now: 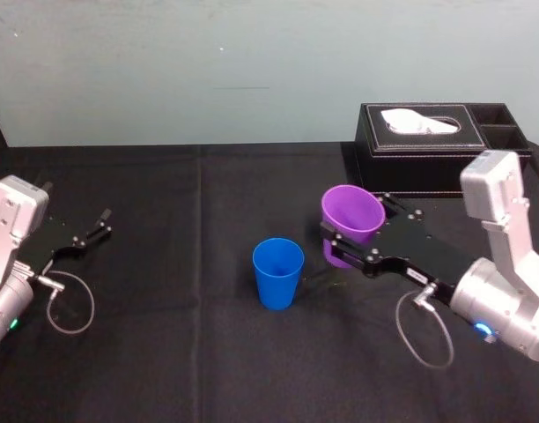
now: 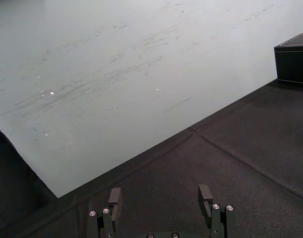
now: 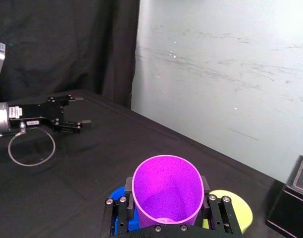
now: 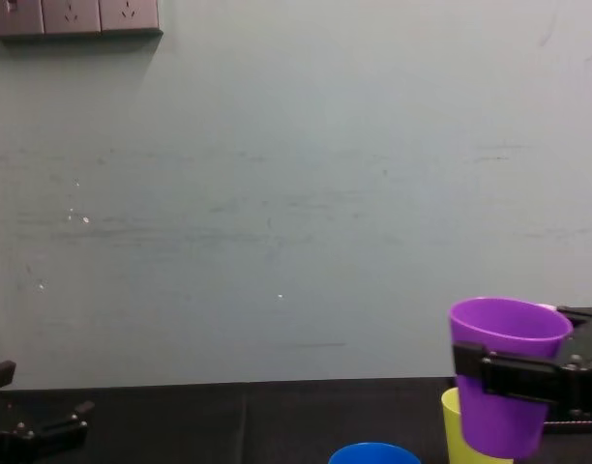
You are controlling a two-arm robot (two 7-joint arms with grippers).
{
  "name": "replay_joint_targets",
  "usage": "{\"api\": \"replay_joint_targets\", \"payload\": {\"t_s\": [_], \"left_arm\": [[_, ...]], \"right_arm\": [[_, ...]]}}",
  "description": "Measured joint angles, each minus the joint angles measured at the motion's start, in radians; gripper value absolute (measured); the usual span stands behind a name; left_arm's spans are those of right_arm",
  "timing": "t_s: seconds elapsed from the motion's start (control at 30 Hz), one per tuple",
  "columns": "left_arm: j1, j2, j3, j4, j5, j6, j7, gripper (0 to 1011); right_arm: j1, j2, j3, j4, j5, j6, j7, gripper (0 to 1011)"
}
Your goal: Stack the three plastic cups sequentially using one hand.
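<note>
My right gripper [image 1: 353, 233] is shut on the purple cup [image 1: 350, 216], one finger on each side of it, and holds it upright above the table. In the right wrist view the purple cup [image 3: 166, 191] sits between the fingers [image 3: 127, 198]. Partly covered below it are the blue cup [image 3: 118, 197] on one side and the yellow-green cup [image 3: 236, 212] on the other. The blue cup [image 1: 277, 271] stands upright at the table's middle, left of the purple one. From the chest, the purple cup [image 4: 504, 387] hangs in front of the yellow-green cup [image 4: 454, 430]. My left gripper [image 1: 100, 225] rests open at the far left.
A black tissue box [image 1: 419, 141] stands at the back right, just behind the right gripper. A black cloth [image 1: 164, 352] covers the table, and a pale wall [image 1: 208, 62] rises right behind it. Cable loops hang from both wrists.
</note>
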Motion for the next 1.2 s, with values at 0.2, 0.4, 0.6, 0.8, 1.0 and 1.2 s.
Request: {"api": "replay_joint_targets", "payload": {"t_s": [0.2, 0.4, 0.6, 0.8, 1.0, 1.2], "left_arm": [[0.000, 0.000, 0.000, 0.000, 0.000, 0.000, 0.000, 1010], [0.000, 0.000, 0.000, 0.000, 0.000, 0.000, 0.000, 1010], [0.000, 0.000, 0.000, 0.000, 0.000, 0.000, 0.000, 1010], [0.000, 0.000, 0.000, 0.000, 0.000, 0.000, 0.000, 1010], [0.000, 0.000, 0.000, 0.000, 0.000, 0.000, 0.000, 1010], [0.000, 0.000, 0.000, 0.000, 0.000, 0.000, 0.000, 1010]], "right_arm": [[0.034, -0.022, -0.039, 0.010, -0.016, 0.013, -0.005, 735], [0.064, -0.042, -0.072, 0.025, -0.037, 0.025, -0.009, 735], [0.095, -0.060, -0.105, 0.049, -0.061, 0.036, -0.010, 735], [0.119, -0.079, -0.129, 0.074, -0.079, 0.043, -0.010, 735], [0.143, -0.098, -0.147, 0.101, -0.094, 0.045, -0.010, 735], [0.158, -0.112, -0.156, 0.121, -0.102, 0.047, -0.009, 735]]}}
